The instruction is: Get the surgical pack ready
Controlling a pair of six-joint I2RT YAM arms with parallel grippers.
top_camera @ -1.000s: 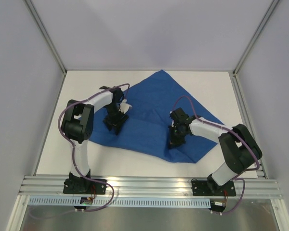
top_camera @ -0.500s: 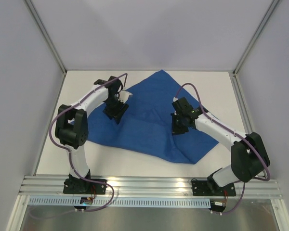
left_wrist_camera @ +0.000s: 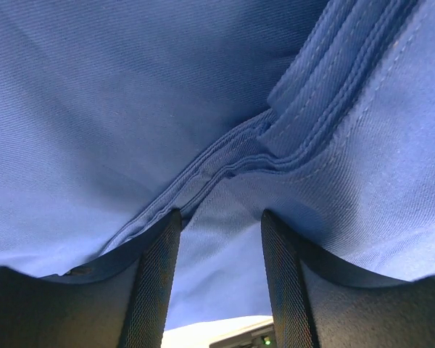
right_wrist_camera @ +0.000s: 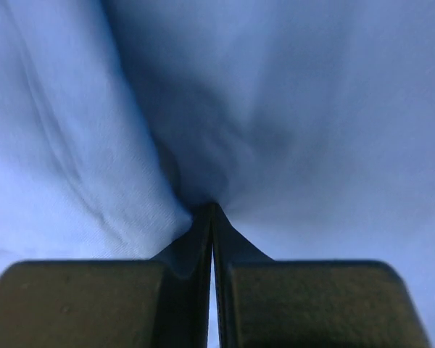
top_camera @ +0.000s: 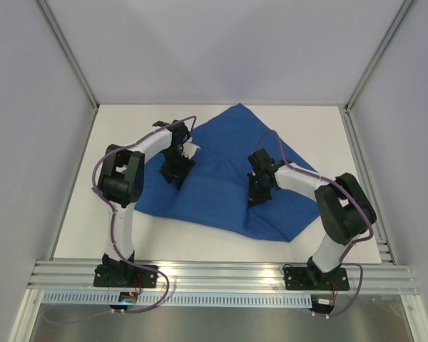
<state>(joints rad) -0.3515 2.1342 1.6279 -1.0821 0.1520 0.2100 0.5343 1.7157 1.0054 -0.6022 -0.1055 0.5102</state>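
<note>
White table (top_camera: 307, 121) w/ plain grey walls (top_camera: 221, 50) on 3 sides, alu posts (top_camera: 68, 53) at corners, rail (top_camera: 221, 274) along near edge.

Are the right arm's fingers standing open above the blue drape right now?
No: the right wrist view shows the right fingers pressed together, with the blue drape puckered into a fold at their tips.
</note>
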